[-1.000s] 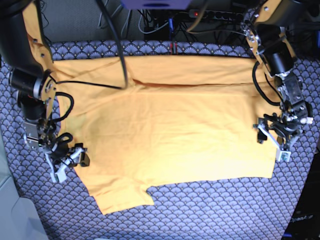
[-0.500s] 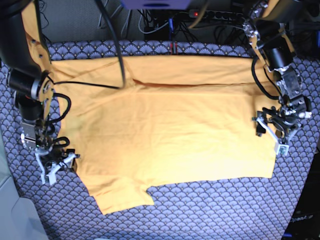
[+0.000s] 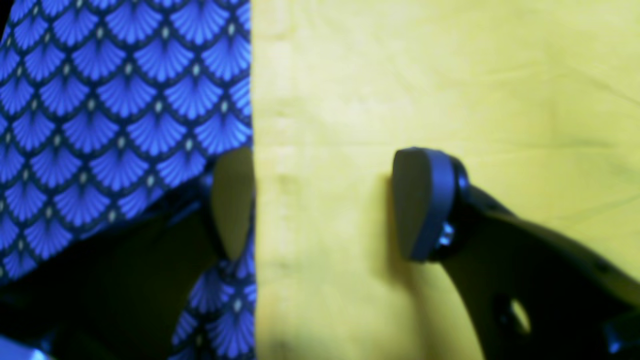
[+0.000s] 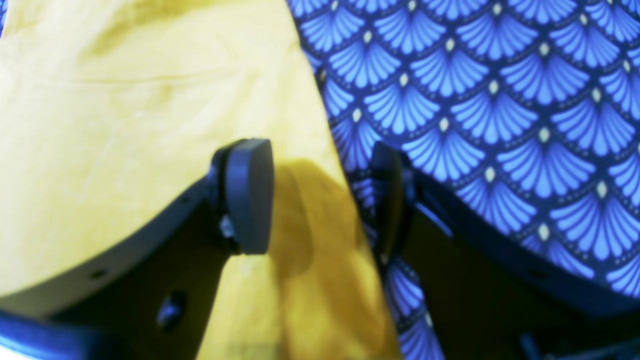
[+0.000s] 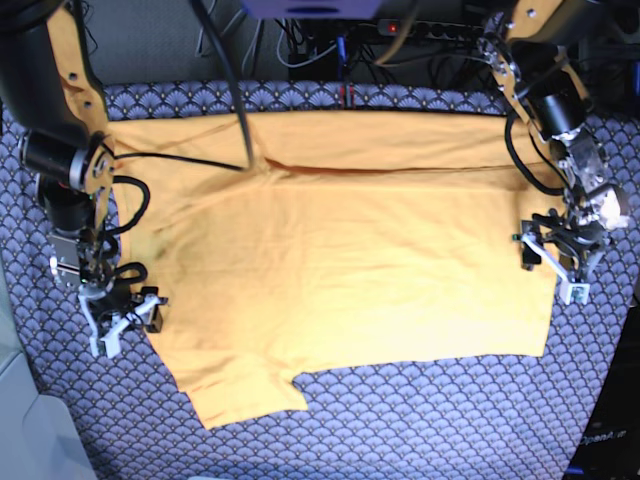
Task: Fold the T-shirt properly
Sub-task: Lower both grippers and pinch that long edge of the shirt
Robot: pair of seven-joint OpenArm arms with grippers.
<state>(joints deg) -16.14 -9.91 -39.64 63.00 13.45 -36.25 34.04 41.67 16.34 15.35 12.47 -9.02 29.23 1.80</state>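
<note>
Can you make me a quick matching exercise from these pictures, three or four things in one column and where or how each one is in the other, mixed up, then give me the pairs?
Column one:
1. T-shirt
2. left gripper
3. right gripper
4. scallop-patterned cloth

Column two:
A. open, astride the shirt's edge on the base view's left
B. blue-grey, spread under everything
C. yellow-orange, lying flat and spread out
D. open, astride the shirt's edge on the base view's right

Pairs: 1-C, 2-D, 3-A, 4-B
</note>
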